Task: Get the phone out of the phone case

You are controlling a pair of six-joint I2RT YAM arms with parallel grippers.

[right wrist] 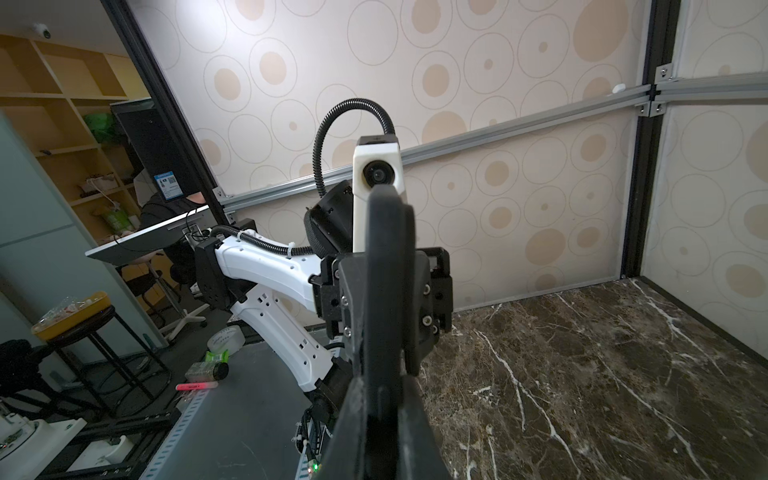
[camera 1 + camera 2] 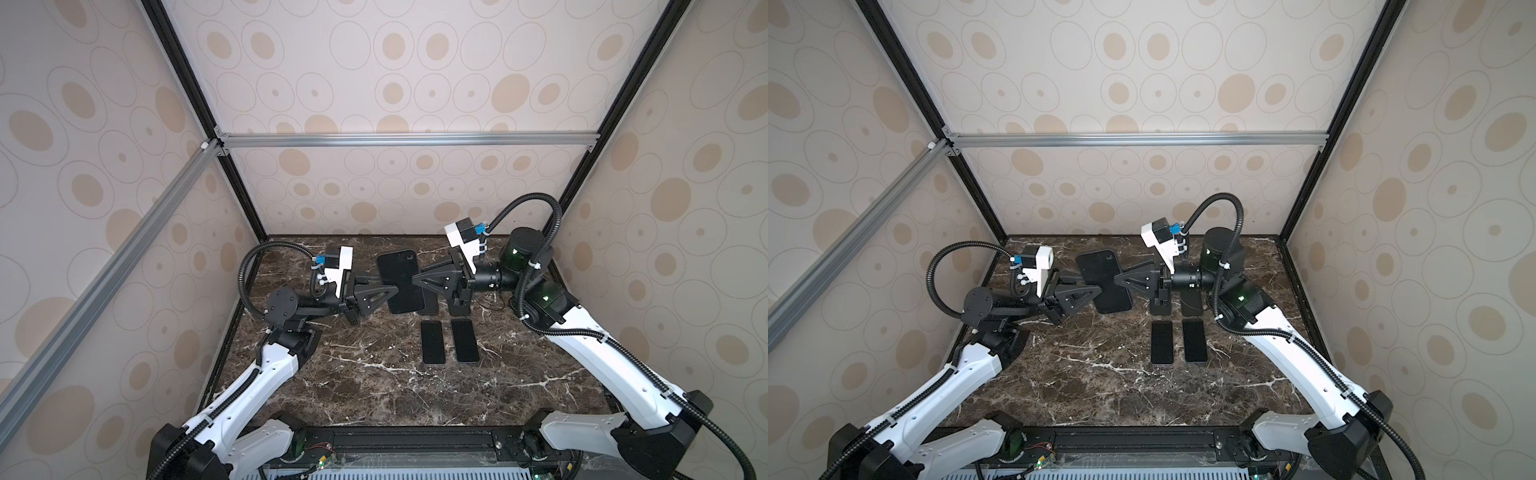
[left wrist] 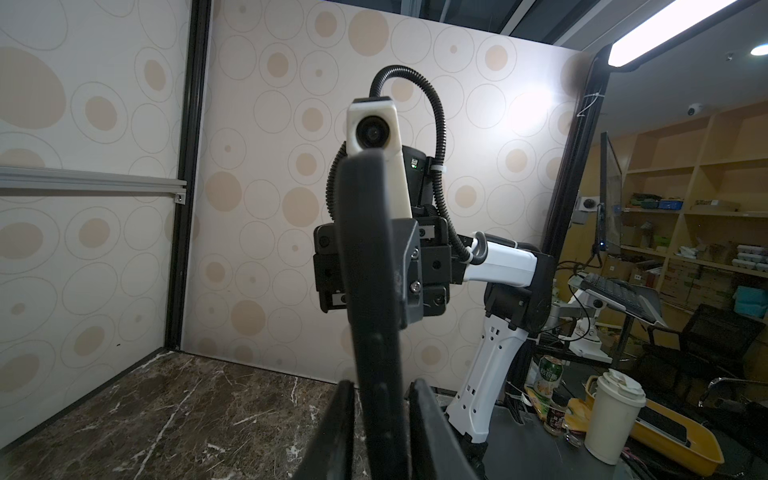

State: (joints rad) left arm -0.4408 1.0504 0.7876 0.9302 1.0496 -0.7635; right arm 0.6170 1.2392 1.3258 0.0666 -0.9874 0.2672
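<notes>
My arms (image 2: 257,374) wear glossy white shells between chunky black joints, and a black ribbed hose (image 2: 243,270) runs along each one, cinched with white zip ties. Each wrist carries a white camera housing (image 2: 343,266) with a blue plug (image 2: 320,259). My fingers (image 2: 374,297) are black triangular trusses held by small silver screws (image 1: 426,320), and green lights (image 2: 544,297) glow on the right arm's dark motor drums.

Above the marbled counter (image 1: 582,374), the right claw (image 1: 380,388) pinches the edge-on black phone case (image 1: 388,249); the left claw (image 1: 386,309) straddles its far edge.
</notes>
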